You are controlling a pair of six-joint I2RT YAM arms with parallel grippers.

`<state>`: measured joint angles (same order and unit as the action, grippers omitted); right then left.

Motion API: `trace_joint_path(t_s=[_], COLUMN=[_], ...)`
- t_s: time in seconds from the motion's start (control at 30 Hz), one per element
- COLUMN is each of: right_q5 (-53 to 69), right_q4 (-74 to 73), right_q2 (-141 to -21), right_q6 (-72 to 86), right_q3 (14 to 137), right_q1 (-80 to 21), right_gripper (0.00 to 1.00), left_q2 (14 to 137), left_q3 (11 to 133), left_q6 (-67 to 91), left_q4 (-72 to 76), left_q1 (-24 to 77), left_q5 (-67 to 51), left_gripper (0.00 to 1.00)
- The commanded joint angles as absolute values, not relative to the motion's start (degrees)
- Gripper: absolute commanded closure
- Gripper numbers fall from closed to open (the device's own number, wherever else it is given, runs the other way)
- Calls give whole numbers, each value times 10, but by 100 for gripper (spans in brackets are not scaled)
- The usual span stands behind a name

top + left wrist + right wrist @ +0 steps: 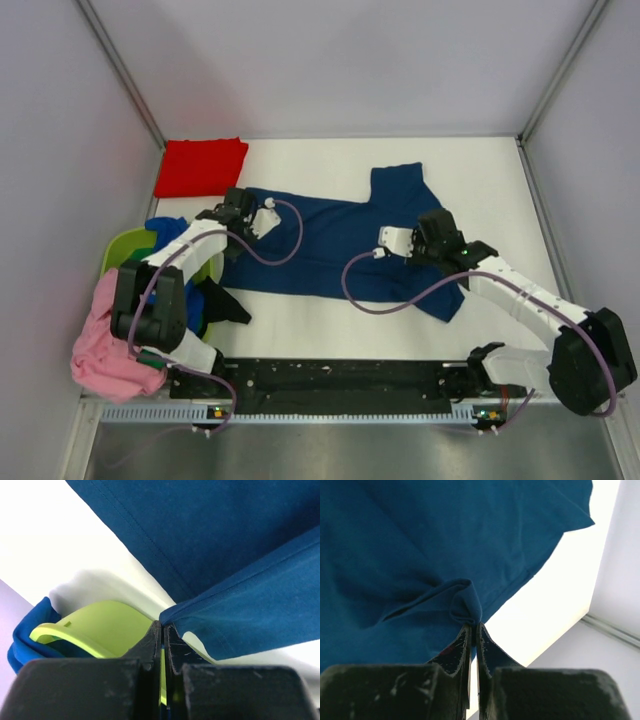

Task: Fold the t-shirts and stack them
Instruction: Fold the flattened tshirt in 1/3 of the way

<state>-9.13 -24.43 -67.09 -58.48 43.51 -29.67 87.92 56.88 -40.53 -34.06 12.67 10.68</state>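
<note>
Up close, left pincer (162, 626), right pincer (473, 626) tight on navy t-shirt (420, 540); overhead, unclear.

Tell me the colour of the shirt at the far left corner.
The shirt is red; top view.

High view from behind; two close, perhaps downward wrist views; navy t-shirt (330, 245) common to all.

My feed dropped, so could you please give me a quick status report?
Grippers: left gripper and right gripper both shut on navy t-shirt. Spread out, unfolded. Folded red t-shirt far left. Lime basket close beside left gripper.
</note>
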Motion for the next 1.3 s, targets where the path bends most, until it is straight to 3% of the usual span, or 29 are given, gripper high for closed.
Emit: trace_joint_path(t_s=[0.0, 0.4, 0.43, 0.5, 0.53, 0.57, 0.63, 0.73, 0.8, 1.0, 1.27], right_q5=[-72, -34, -39, -62, -88, -130, -194, -126, -71, 25, 70], right_q4=[-133, -50, -31, 31, 47, 37, -59, -229, -285, -373, -377], right_q2=[-706, -765, -776, -805, -821, -835, -846, -816, -777, -643, -598], right_q6=[-624, -654, -650, -581, -522, -438, -266, -39, 79, 255, 349], right_q3=[436, 432, 434, 453, 476, 517, 609, 685, 665, 485, 361], right_q1=[-262, -250, -249, -240, -230, -220, -199, -153, -129, -81, -74], right_gripper=[100, 100, 99, 73, 54, 43, 32, 29, 30, 39, 42], left_q2=[901, 939, 943, 955, 960, 962, 955, 919, 890, 846, 876], left_q3=[582, 599, 604, 619, 632, 649, 679, 692, 684, 608, 545], left_q6=[-366, -350, -348, -345, -340, -338, -330, -331, -342, -384, -396], left_q4=[-306, -294, -292, -285, -284, -286, -313, -343, -371, -412, -367], left_q1=[123, 124, 124, 123, 122, 120, 118, 120, 121, 133, 133], left_q5=[154, 159, 165, 191, 206, 219, 218, 169, 111, 3, -23], left_gripper=[100, 100, 91, 65, 55, 51, 48, 45, 46, 70, 64])
